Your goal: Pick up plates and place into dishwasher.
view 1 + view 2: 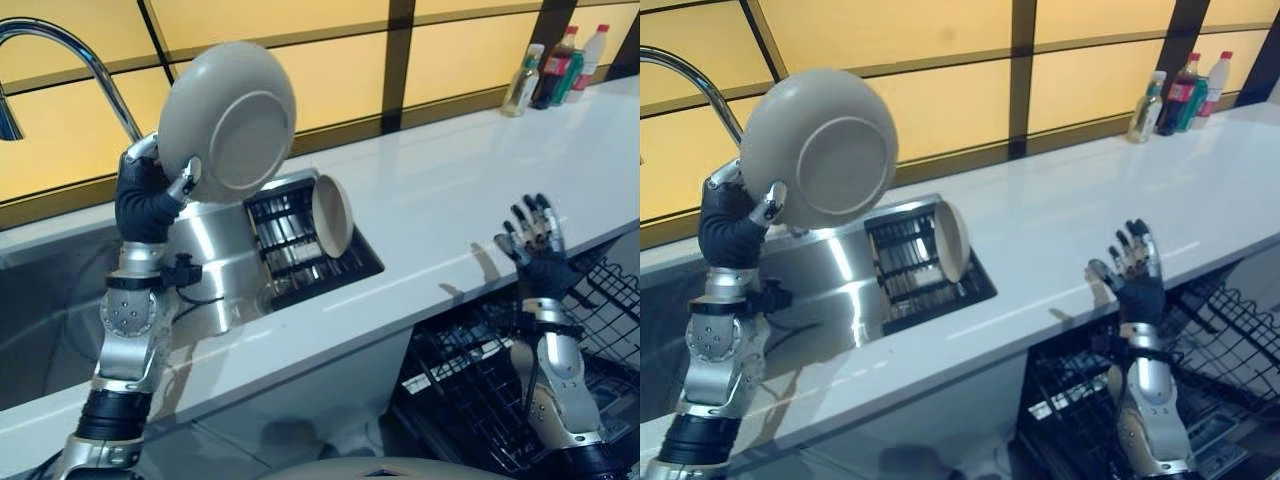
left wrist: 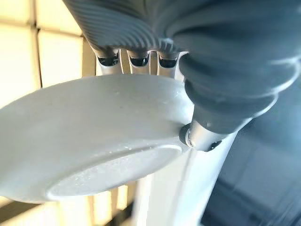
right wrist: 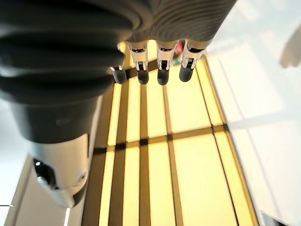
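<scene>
White counter (image 1: 480,190) below yellow panelled wall (image 1: 300,20), bottles (image 1: 555,70) at far end.

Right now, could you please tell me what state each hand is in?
Left hand: shut on the raised plate, pinching its rim.
Right hand: open, fingers straight, holding nothing, in front of the counter.

Bare counter (image 1: 450,200) offers room; bottles (image 1: 555,70) crowd its far corner.
</scene>
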Available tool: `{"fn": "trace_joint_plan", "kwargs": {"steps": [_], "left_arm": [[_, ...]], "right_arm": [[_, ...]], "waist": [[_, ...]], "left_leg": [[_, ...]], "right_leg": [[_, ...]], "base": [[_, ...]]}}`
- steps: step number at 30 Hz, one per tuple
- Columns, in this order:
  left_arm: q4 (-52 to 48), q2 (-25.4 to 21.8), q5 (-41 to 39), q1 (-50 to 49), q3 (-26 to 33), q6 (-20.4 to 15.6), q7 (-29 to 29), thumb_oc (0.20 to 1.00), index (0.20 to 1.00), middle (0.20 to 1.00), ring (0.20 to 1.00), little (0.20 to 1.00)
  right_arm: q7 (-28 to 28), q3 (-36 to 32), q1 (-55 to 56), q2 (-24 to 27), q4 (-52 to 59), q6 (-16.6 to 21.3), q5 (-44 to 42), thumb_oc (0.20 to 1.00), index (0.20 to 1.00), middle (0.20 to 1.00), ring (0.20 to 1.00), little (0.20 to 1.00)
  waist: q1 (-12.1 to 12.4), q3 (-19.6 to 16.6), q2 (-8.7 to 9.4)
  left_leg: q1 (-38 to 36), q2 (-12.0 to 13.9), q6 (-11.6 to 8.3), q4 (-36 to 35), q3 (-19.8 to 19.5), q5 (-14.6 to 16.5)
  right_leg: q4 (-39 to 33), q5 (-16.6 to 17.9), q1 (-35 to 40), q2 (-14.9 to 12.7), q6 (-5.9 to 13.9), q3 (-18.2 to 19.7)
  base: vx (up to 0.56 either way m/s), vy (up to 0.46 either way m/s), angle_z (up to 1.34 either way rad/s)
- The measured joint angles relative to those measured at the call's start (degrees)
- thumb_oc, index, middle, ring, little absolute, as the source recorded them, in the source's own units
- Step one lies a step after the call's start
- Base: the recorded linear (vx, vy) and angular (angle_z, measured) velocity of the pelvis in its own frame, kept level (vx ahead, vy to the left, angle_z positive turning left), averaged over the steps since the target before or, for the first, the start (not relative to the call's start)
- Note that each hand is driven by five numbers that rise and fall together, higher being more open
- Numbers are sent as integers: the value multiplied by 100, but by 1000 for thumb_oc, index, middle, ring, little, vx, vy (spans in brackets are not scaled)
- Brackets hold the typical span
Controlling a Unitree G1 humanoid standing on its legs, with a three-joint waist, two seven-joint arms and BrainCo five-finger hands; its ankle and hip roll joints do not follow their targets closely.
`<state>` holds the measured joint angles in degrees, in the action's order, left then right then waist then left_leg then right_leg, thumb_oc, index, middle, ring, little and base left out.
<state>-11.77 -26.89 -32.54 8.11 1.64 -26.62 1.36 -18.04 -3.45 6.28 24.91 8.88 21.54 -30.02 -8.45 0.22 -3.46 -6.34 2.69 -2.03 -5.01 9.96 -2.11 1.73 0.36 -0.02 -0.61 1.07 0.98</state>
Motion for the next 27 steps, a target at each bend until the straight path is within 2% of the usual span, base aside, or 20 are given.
{"fn": "trace_joint_plan", "kwargs": {"steps": [3, 5, 7, 11, 13, 17, 22, 27], "left_arm": [[-171, 250, -1023, 0, -5, 282, 458, 200, 200, 200, 200, 200], [-239, 353, -1602, 3, -21, 492, 657, 200, 200, 200, 200, 200], [-276, 511, -2063, 14, -143, 668, 862, 200, 200, 200, 200, 200], [-279, 683, -2342, 26, -463, 898, 1187, 200, 200, 200, 200, 200], [-279, 781, -2506, 26, -509, 1026, 1378, 200, 200, 200, 200, 200], [-278, 1044, -2799, 51, -541, 1144, 1498, 200, 200, 200, 200, 200], [-275, 1125, -2781, 253, -846, 1229, 1507, 200, 200, 200, 200, 200], [-275, 1123, -2778, 320, -898, 1259, 1515, 200, 200, 200, 200, 200]], "right_arm": [[-510, -493, -122, -31, 3, 75, 311, 1000, 1000, 1000, 1000, 1000], [-516, -684, -322, -7, 55, 78, 336, 1000, 1000, 1000, 1000, 1000], [-215, -644, -489, 126, 298, 67, 303, 1000, 1000, 1000, 1000, 1000], [755, -194, -957, 521, 464, -64, -128, 1000, 1000, 1000, 1000, 1000], [1277, -3, -1180, 573, 465, -272, -468, 1000, 1000, 1000, 1000, 1000], [2038, 495, -1625, 568, 457, -996, -1143, 1000, 1000, 1000, 1000, 1000], [2227, 903, -2012, 435, 401, -1721, -1553, 1000, 1000, 1000, 1000, 1000], [2251, 901, -2232, 247, 358, -2155, -2006, 1000, 1000, 1000, 1000, 1000]], "waist": [[-13, 7, -11], [-26, 25, -36], [-27, 61, -78], [-8, 126, -93], [14, 139, -77], [42, 142, -68], [185, 157, -30], [324, 164, 17]], "left_leg": [[5, -5, -6, -1, -80, 8], [9, -7, -6, -1, -83, 9], [9, -8, -7, -2, -103, 9], [3, -5, -10, -5, -156, 8], [22, -2, -12, -16, -191, 9], [69, -4, -12, -3, -230, 8], [89, -18, -15, 0, -292, -9], [82, -20, -17, 0, -394, -7]], "right_leg": [[-66, 13, 7, -4, 10, 17], [-115, 53, 48, -6, 18, 26], [-195, 106, 91, -10, 15, 27], [-322, 178, 181, -9, 11, -11], [-360, 197, 186, -8, 3, -42], [-415, 210, 191, -12, 10, -83], [-522, 264, 257, -23, -27, -156], [-559, 265, 312, -27, -27, -208]], "base": [[-63, 21, -4], [-62, 8, -5], [-54, -5, -3], [-33, -14, 7], [-15, -15, 9], [-3, -20, 5], [11, -8, 7], [20, -8, 6]]}}
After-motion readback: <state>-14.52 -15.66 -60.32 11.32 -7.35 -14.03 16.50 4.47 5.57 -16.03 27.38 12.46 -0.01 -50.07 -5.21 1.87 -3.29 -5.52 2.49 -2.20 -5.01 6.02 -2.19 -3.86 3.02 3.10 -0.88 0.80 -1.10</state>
